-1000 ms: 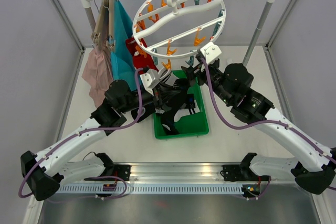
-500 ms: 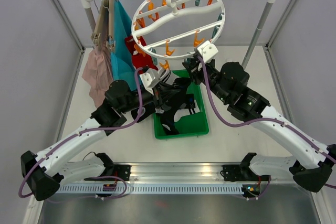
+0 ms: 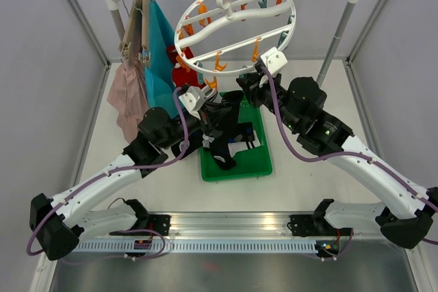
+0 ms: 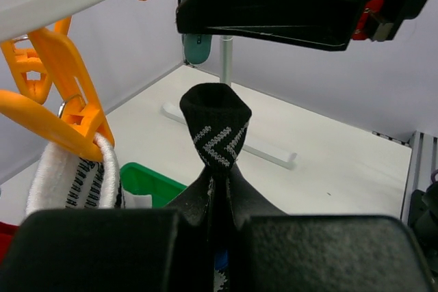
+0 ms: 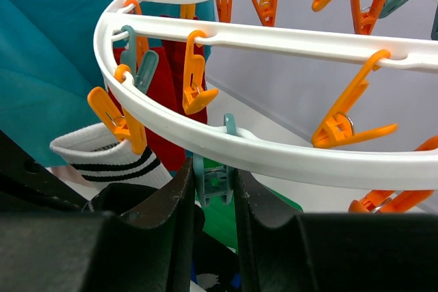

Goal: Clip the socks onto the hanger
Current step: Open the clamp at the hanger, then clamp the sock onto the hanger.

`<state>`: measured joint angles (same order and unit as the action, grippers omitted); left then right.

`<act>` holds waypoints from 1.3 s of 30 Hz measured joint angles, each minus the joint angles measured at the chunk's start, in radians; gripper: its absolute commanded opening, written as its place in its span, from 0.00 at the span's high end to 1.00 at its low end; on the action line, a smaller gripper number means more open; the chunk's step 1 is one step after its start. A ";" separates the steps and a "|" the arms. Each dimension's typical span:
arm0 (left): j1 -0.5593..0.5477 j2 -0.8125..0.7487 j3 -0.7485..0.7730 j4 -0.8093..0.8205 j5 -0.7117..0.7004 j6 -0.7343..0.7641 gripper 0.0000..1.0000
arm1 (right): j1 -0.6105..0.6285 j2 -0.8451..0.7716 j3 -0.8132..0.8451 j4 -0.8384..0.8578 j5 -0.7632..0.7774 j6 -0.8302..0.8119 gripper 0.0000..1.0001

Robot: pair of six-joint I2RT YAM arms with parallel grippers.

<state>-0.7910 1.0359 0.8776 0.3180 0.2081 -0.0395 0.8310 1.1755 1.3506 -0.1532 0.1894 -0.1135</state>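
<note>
Pinching knit black sock (image 4: 215, 120): left tool (image 4: 219, 200); right tool (image 5: 211, 200) clamps plastic teal clip (image 5: 212, 177).

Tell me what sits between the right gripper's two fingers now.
A teal clip hanging from the hanger ring, with the fingers pressed against both its sides. The right wrist view shows it.

The round white plastic hanger ring (image 5: 287, 158) carries small orange plastic clips (image 5: 194, 73) and a teal plastic clip (image 5: 212, 181). The soft black sock (image 4: 215, 117) has white zigzag marks. The white ribbed sock cuff (image 5: 113, 158) has black stripes. The small soft sock (image 5: 171, 73) is bright red. The plastic bin (image 3: 239, 167) is green, the large cloth (image 3: 161, 66) teal, the hanging garment (image 3: 129, 97) dusty pink.
</note>
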 measured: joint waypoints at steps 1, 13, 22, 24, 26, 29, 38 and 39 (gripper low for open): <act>0.000 0.006 0.000 0.010 -0.008 0.000 0.98 | 0.000 0.002 0.006 -0.003 0.000 0.005 0.98; 0.000 0.026 -0.034 0.122 -0.068 0.000 0.98 | 0.000 0.023 0.025 -0.044 0.003 0.039 0.99; 0.000 0.026 -0.043 0.163 -0.074 0.000 0.98 | 0.000 0.036 0.040 -0.051 0.003 0.050 0.99; 0.000 0.026 -0.043 0.166 -0.075 0.000 0.98 | 0.000 0.040 0.046 -0.053 0.003 0.055 1.00; 0.000 0.026 -0.045 0.174 -0.075 0.000 0.98 | 0.000 0.046 0.051 -0.056 0.003 0.061 1.00; 0.000 0.026 -0.051 0.194 -0.076 -0.001 0.98 | 0.000 0.052 0.055 -0.058 0.003 0.067 1.00; 0.000 0.027 -0.069 0.253 -0.086 -0.002 0.98 | 0.000 0.055 0.065 -0.070 0.003 0.087 1.00; 0.000 0.027 -0.071 0.262 -0.089 -0.002 0.98 | 0.000 0.055 0.068 -0.071 0.003 0.090 1.00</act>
<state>-0.7910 1.0626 0.8070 0.5797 0.1192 -0.0414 0.8310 1.2308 1.4181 -0.2241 0.1921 -0.0235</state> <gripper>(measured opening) 0.062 0.303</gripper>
